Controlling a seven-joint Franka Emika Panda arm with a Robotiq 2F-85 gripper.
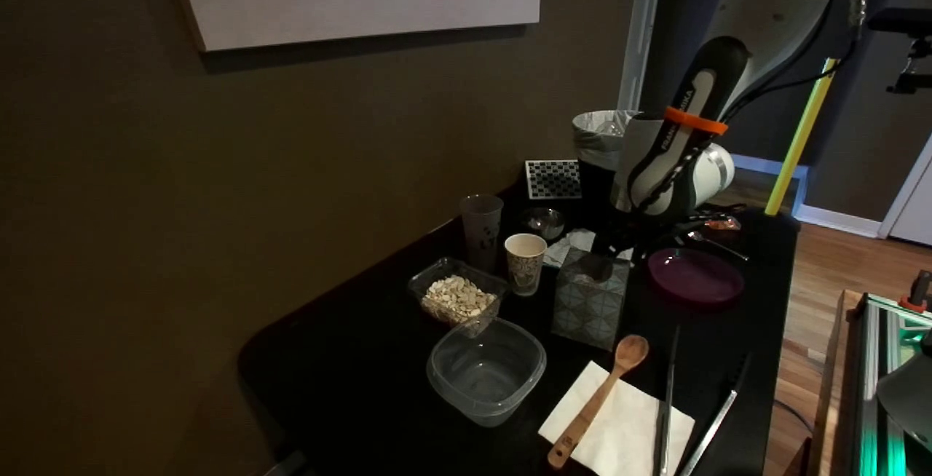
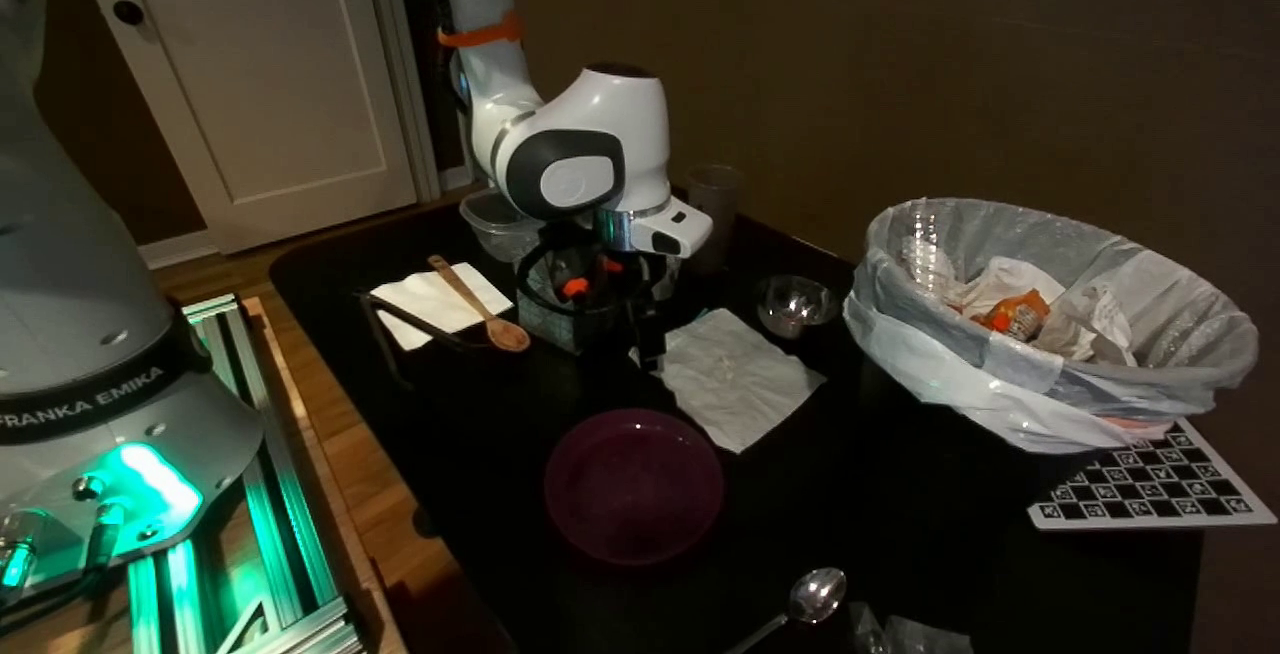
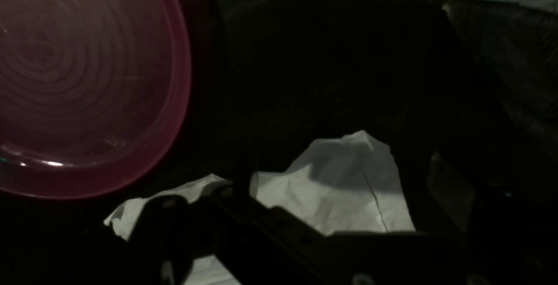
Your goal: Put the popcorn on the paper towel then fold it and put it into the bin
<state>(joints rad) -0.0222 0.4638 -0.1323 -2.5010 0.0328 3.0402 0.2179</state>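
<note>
Your black table (image 2: 480, 494) runs along a brown wall (image 1: 328, 134), with a pale picture (image 1: 364, 10) at the top of an exterior view and wooden floor (image 1: 837, 258) at its right edge. A white door (image 2: 270, 84) stands at the upper left in an exterior view, where you also see the bin (image 2: 950, 389) at the right, lined with white plastic and holding crumpled wrappers (image 2: 1015, 316), and a purple plate (image 2: 634, 489) at lower centre. Your popcorn (image 1: 457, 298) is heaped in a clear tub (image 1: 434, 274) near the middle of an exterior view, just beside a larger tub (image 1: 466, 414). A flat paper towel (image 1: 630, 425) lies at lower right there, under a wooden spoon (image 1: 595, 403). A creased paper towel (image 2: 745, 404), with tiny pale bits (image 2: 728, 364) on it, lies right of centre in an exterior view, just beside the plate.

Your arm (image 2: 600, 124) slants down from the top, wrist bent, the gripper (image 3: 346, 180) pointing down near the tissue box (image 1: 588, 308). In the wrist view its two fingers (image 3: 451, 187) stand well apart, the creased paper towel showing in the gap; whether they touch it, you cannot tell.
</note>
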